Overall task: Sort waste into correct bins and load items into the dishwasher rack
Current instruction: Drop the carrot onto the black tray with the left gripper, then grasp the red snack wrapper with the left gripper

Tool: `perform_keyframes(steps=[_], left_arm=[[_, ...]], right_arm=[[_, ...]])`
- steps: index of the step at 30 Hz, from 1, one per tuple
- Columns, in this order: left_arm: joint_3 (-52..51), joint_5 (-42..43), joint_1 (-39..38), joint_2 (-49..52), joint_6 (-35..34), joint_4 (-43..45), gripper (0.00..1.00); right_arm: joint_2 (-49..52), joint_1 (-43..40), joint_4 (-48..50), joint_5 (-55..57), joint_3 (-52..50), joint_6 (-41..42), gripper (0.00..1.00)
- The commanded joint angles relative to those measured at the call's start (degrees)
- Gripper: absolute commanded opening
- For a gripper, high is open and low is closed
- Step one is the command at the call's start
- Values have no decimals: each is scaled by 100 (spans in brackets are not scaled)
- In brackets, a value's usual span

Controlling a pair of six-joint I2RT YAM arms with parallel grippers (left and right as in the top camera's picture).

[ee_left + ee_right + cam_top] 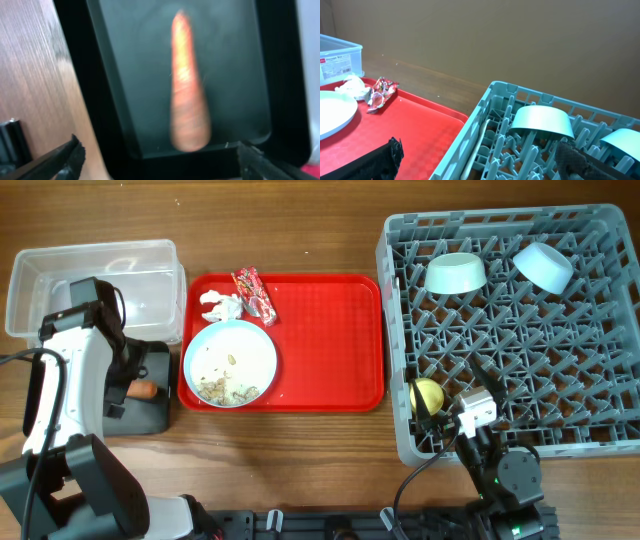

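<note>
An orange carrot piece lies in the black tray, also seen from overhead. My left gripper is open and empty just above that tray's edge. On the red tray sit a light blue plate with beige crumbs, a white tissue and a red wrapper. The grey rack holds a pale green bowl, a light blue bowl, a yellow cup and a white spoon. My right gripper is open and empty over the rack's front left corner.
The clear tub stands at the back left, behind the black tray. The flat red tray lies between the bins and the rack. My left arm covers part of the tub and black tray.
</note>
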Motion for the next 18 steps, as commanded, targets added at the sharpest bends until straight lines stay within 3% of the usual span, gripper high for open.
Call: perform_keyframes(steps=[1,5,7,10,13,18], left_arm=[[323,837,-262,-138,448,-243,98],[323,1204,-1475,-212,1307,208,75],[317,1054,-2144,-144,1794,551,70],[317,-70,-3329,101,2100,1440,70],[317,-378,-3823,404,2800,2745,70],[317,170,-3751,1130,2970,4343,65]], right_arm=[[-42,-28,15,46,-7,-17,100],[-42,-28,15,48,-7,-15,100],[-42,-28,15,46,-7,-17,100],[-42,-28,15,46,-7,-17,100],[-42,-28,15,48,-7,-15,100],[-42,-28,15,48,-7,-17,100]])
